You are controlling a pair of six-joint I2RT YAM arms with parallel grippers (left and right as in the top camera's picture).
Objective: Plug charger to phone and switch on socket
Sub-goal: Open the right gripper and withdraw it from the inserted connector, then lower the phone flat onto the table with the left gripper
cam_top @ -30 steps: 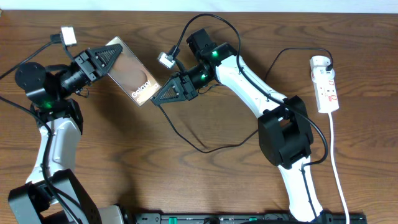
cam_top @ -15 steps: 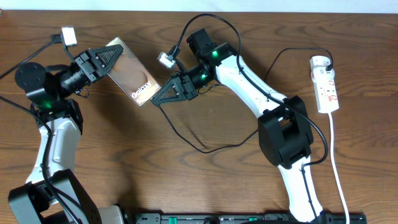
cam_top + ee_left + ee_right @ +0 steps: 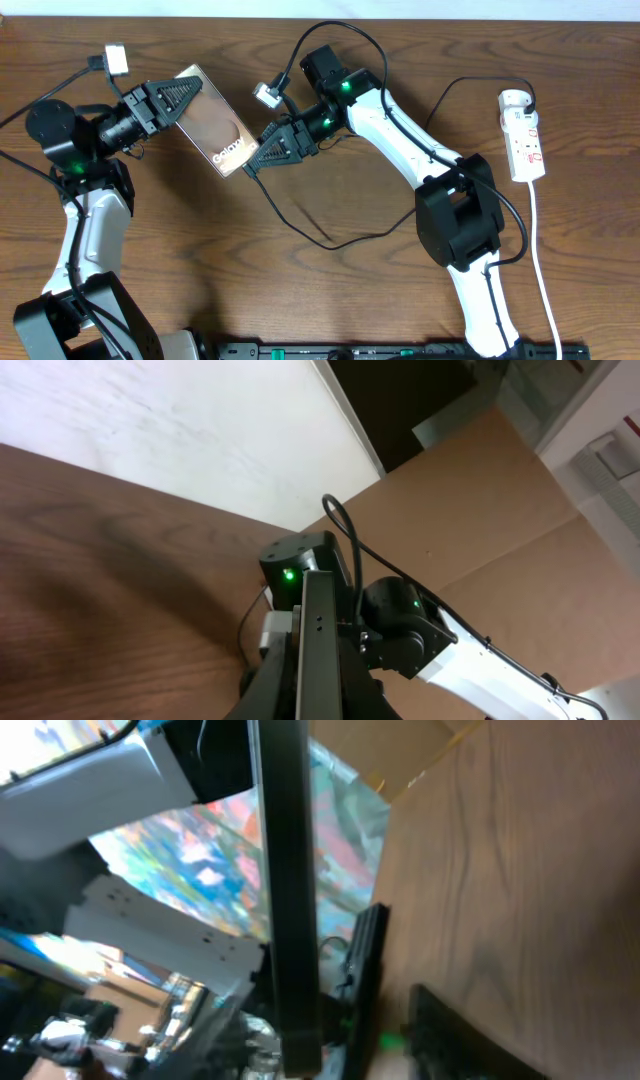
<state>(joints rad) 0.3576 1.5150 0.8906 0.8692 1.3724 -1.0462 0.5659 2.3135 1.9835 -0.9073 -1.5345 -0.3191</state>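
Glossy brownish flat phone (image 3: 212, 128) over wood-grain tabletop (image 3: 300, 310), left claw (image 3: 183, 99) clamped on one end, right claw (image 3: 258, 160) letting go of thin black charger (image 3: 300, 228) at the other.

Robotics lab setup: left arm (image 3: 90, 235) and right arm (image 3: 400, 135) at a wooden table (image 3: 250, 290), cardboard screens (image 3: 500, 490) behind.

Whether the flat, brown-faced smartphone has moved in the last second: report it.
Yes, slightly. The smartphone, held by the left gripper, shifted toward the robot's side of the table.
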